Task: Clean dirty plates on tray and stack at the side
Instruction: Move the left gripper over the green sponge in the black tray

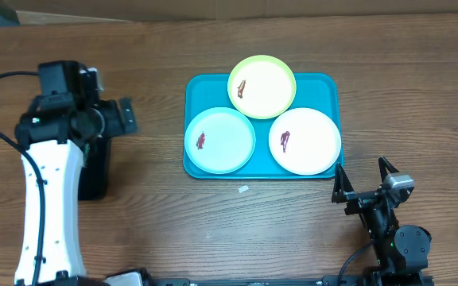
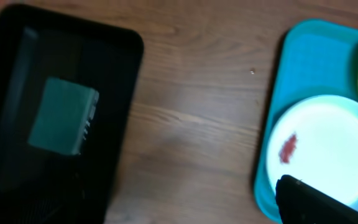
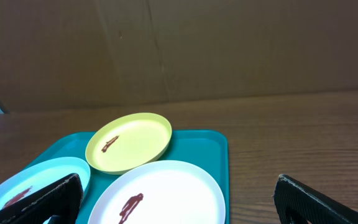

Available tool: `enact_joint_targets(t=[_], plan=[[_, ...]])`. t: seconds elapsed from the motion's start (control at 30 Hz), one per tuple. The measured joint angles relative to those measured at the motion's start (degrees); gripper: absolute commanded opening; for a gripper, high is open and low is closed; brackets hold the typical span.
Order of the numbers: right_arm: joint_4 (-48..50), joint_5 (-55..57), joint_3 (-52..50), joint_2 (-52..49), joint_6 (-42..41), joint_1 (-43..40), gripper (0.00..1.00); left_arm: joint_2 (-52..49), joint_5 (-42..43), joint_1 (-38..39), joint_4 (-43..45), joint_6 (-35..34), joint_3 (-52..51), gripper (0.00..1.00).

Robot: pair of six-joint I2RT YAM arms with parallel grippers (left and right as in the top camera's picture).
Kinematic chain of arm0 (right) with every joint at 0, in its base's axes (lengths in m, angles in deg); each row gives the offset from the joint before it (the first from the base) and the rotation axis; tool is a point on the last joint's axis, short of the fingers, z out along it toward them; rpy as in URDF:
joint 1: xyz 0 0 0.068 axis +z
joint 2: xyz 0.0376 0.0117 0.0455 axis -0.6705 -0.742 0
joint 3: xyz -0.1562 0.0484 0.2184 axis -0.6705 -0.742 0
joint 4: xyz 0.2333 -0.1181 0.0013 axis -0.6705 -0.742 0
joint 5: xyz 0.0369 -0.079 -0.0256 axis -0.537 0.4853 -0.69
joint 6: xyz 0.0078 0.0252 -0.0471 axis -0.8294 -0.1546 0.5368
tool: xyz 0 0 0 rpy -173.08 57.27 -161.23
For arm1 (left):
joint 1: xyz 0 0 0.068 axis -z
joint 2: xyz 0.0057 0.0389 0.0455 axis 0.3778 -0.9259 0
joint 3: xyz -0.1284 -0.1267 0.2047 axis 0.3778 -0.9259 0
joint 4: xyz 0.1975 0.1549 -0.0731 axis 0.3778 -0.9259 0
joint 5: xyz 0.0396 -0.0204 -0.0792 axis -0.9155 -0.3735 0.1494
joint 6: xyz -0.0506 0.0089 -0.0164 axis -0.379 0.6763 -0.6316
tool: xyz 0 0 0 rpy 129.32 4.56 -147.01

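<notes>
Three smeared plates (image 1: 261,86) on the tray (image 1: 203,89) just beyond the spread right gripper (image 1: 362,169), left gripper (image 1: 129,117) seemingly spread

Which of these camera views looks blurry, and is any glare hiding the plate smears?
Overhead view: sharp, evenly lit, smears clear on the yellow-green plate, bluish-white plate and white plate. Left wrist view: soft all over, the green block in the black tray fuzzy. Right wrist view: plates crisp, no glare.
</notes>
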Motion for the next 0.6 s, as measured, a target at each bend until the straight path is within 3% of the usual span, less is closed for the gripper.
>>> enact_joint_targets(t=[0.27,0.6], plan=[[0.0,0.0,0.0,0.0,0.0,0.0,1.00,-10.4,0.2,-10.3,6.6,3.7,0.0,1.00],[0.0,0.0,0.0,0.0,0.0,0.0,1.00,-24.2,-2.3,-13.3,9.1,8.8,0.1,0.97]])
